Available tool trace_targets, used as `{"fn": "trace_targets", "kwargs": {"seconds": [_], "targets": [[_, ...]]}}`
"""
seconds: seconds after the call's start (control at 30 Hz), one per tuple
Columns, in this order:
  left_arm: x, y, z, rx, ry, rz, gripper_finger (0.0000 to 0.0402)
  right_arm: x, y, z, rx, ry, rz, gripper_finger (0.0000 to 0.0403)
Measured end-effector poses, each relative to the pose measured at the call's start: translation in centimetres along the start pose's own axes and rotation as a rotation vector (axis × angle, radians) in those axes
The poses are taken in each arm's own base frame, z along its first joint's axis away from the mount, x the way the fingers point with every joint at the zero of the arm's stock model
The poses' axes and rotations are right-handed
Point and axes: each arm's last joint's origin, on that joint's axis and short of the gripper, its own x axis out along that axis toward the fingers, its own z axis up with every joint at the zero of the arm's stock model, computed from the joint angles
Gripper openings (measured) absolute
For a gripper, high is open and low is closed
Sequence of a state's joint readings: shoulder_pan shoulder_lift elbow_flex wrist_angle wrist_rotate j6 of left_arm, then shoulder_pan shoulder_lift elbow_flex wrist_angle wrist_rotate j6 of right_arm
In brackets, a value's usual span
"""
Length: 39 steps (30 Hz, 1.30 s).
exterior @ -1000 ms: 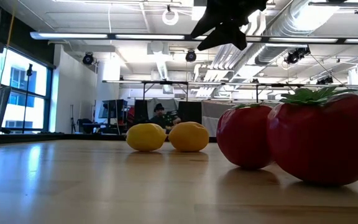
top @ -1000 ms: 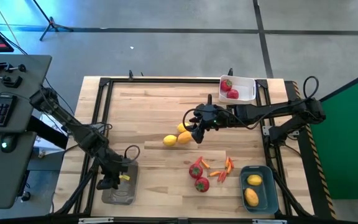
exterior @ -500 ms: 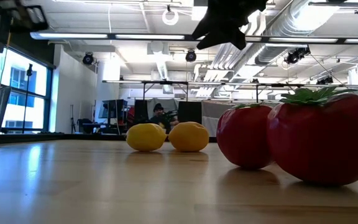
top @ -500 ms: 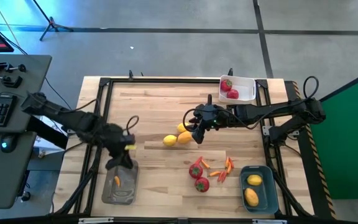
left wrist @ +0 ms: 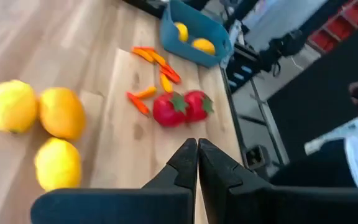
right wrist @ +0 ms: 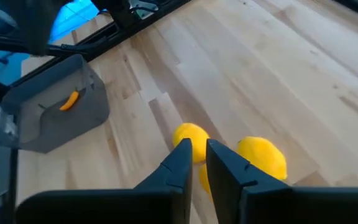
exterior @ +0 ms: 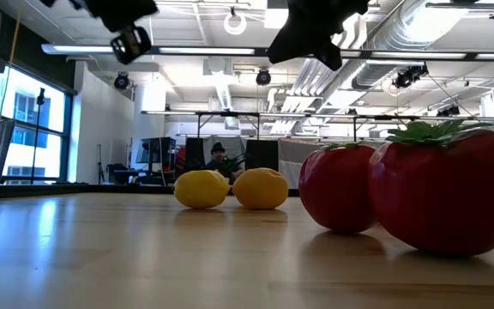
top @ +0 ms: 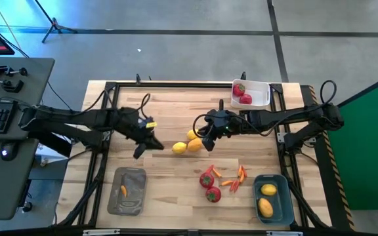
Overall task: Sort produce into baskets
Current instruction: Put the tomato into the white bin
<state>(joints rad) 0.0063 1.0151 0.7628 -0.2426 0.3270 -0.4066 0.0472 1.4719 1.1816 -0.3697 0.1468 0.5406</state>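
Two yellow lemons (top: 188,143) and an orange fruit lie together at mid table. Just right of them and above them my right gripper (top: 208,143) hangs, with a narrow gap between its fingers (right wrist: 197,148) and nothing in it. My left gripper (top: 155,145) is shut and empty (left wrist: 197,149), a little left of the lemons and pointing at them. Two red fruits (top: 210,186) and several orange peppers (top: 233,177) lie toward the near edge. One pepper (top: 123,191) lies in the grey basket (top: 135,204).
The white basket (top: 262,86) at the far right holds two red fruits. The blue basket (top: 281,187) at the near right holds two lemons. A black frame (top: 110,118) runs round the table. Bare wood lies between the grey basket and the produce.
My left gripper has risen from over the grey basket and swung toward the table's far edge and right, ending beside the lemons. With the gripper gone, a pepper shows lying in the grey basket.
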Motion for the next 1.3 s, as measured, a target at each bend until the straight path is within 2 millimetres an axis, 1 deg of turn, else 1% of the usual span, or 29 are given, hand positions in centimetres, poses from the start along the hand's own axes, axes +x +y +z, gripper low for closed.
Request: {"fn": "trace_targets", "kwargs": {"seconds": [0.17,0.33,0.47,0.57,0.63,0.8,0.87,0.97,1.1,1.3], "targets": [[1.2,2.8,-0.7,-0.003,-0.06,-0.043,0.0,-0.1,0.5,-0.8,0.032,0.05,0.003,0.0032],[2.0,4.8,-1.5,-0.034,-0.165,-0.102,0.0,-0.5,1.4,-2.7,0.106,0.165,-0.032,0.005],[2.4,6.0,-2.1,-0.046,-0.189,-0.088,0.0,-1.1,2.7,-4.3,0.186,0.261,-0.011,0.0086],[2.5,6.8,-2.3,-0.065,-0.185,-0.061,0.0,-1.4,4.0,-5.6,0.243,0.328,0.015,0.0126],[2.7,7.3,-2.4,-0.076,-0.175,-0.045,0.0,-1.4,4.8,-6.8,0.249,0.373,0.002,0.0156],[3.1,7.7,-2.5,-0.062,-0.163,-0.035,0.0,-0.4,7.2,-10.1,0.23,0.461,-0.012,0.0223],[3.2,7.8,-2.6,-0.055,-0.159,-0.033,0.0,0.0,8.1,-11.3,0.234,0.488,-0.01,0.0242],[3.2,7.8,-2.6,-0.035,-0.158,-0.031,0.0,0.6,9.5,-12.6,0.253,0.517,-0.017,0.0263],[3.2,7.8,-2.6,-0.014,-0.157,-0.031,0.0,1.2,11.2,-12.9,0.302,0.528,-0.025,0.0269],[3.2,7.8,-2.6,-0.005,-0.157,-0.031,0.0,3.0,12.7,-12.8,0.366,0.532,-0.052,0.0269]]}}
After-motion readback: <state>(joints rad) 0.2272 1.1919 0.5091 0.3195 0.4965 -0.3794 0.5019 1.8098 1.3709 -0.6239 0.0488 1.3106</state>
